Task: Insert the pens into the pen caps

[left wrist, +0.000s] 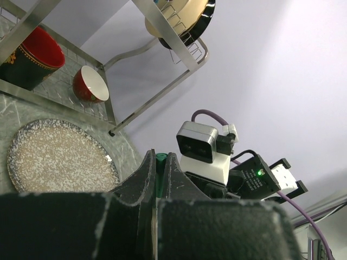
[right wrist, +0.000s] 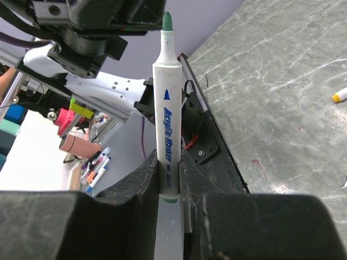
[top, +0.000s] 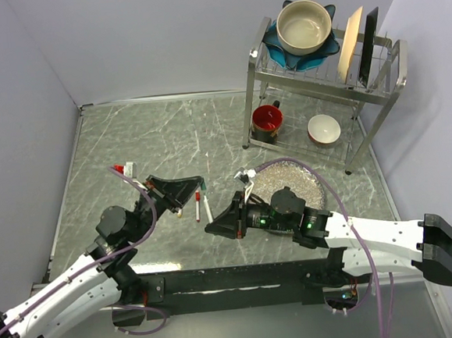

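Observation:
My left gripper (top: pixel 201 183) (left wrist: pixel 161 162) is shut on the dark green pen cap (left wrist: pixel 161 158), whose end shows between the jaws. Facing it, my right gripper (top: pixel 210 227) (right wrist: pixel 169 162) is shut on a white pen (right wrist: pixel 168 108) (top: pixel 207 209) by its rear end. The pen's green tip (right wrist: pixel 167 21) points at the left gripper and is close to it; I cannot tell whether they touch. A second pen (top: pixel 197 206), with a red tip, lies on the table just left of the held one. The end of a yellow-tipped pen (right wrist: pixel 340 95) shows by my left gripper.
A speckled plate (top: pixel 290 183) lies right of my right gripper. A metal dish rack (top: pixel 320 75) stands at the back right with a bowl, plates, a red mug (top: pixel 268 122) and a small bowl (top: pixel 324 128). A small camera sits on my left wrist.

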You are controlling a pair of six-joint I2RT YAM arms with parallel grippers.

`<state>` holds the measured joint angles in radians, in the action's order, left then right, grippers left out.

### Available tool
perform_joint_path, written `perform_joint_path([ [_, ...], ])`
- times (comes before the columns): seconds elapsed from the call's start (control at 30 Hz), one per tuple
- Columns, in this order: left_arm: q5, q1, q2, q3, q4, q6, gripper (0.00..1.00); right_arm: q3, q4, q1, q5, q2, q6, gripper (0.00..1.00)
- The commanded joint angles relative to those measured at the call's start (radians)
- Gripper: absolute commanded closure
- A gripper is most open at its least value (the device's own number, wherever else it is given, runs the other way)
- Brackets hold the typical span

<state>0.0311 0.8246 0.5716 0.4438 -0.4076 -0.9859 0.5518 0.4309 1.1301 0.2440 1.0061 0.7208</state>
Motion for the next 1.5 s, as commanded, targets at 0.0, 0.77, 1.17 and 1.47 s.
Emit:
perform_joint_path([
  [0.0,-0.02,0.004,-0.024,-0.019,-0.072,-0.003,0.99,0.051,0.06,0.007,-0.011,-0.011,0.002,1.0],
  [0.77,-0.197,0.005,-0.072,-0.178,-0.329,-0.059,0.98,0.056,0.212,0.005,0.003,-0.043,0.008,1.0],
  [1.17,-0.187,0.005,-0.138,-0.109,-0.212,0.012,0.39,0.017,0.206,0.01,0.175,-0.09,-0.04,1.0],
  [1.47,-0.411,0.005,-0.05,-0.007,-0.272,0.085,0.28,0.007,0.243,0.013,0.264,-0.09,-0.02,1.0],
])
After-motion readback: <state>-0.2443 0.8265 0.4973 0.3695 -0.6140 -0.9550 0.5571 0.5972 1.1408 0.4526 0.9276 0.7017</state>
